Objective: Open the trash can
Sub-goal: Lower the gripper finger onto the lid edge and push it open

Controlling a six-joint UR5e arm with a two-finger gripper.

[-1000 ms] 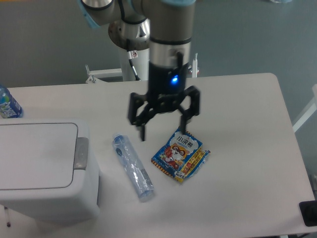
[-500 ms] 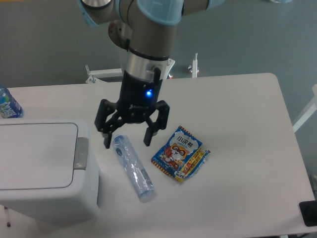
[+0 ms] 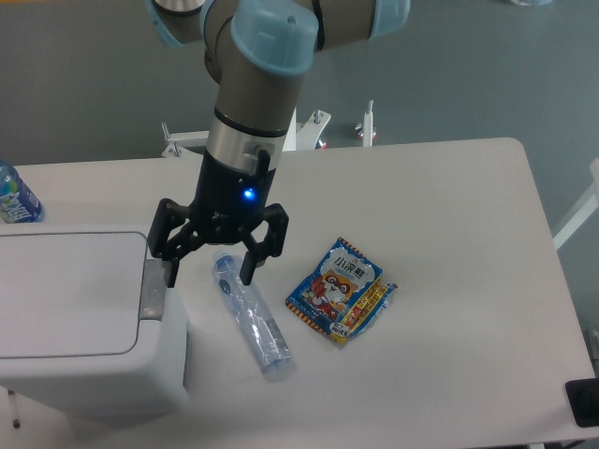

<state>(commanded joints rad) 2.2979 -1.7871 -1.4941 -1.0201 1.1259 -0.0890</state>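
Nearest, we list the trash can [image 3: 70, 318] at the front left corner of the worktop [image 3: 468, 234]: a boxy white bin, lid flat and shut, with a grey push-button strip [image 3: 153, 288] along the lid's right edge. We judge it stiff, smooth plastic, light but steady enough to take a downward press; the strip is the place to push, since the lid offers no grip for pinching.

Beside the bin, a clear plastic bottle [image 3: 251, 316] lies on its side. Right of it lies a blue snack packet [image 3: 343, 290].

Next back, the gripper [image 3: 208, 268] hangs with jaws spread wide and holding nothing. Its left-hand finger [image 3: 170, 269] stands over the strip's far end; we cannot tell whether it touches. The arm [image 3: 257, 84] comes down from above, leaning slightly toward the bin.

Farthest, at the left edge, part of a blue-labelled water bottle [image 3: 14, 196] shows.
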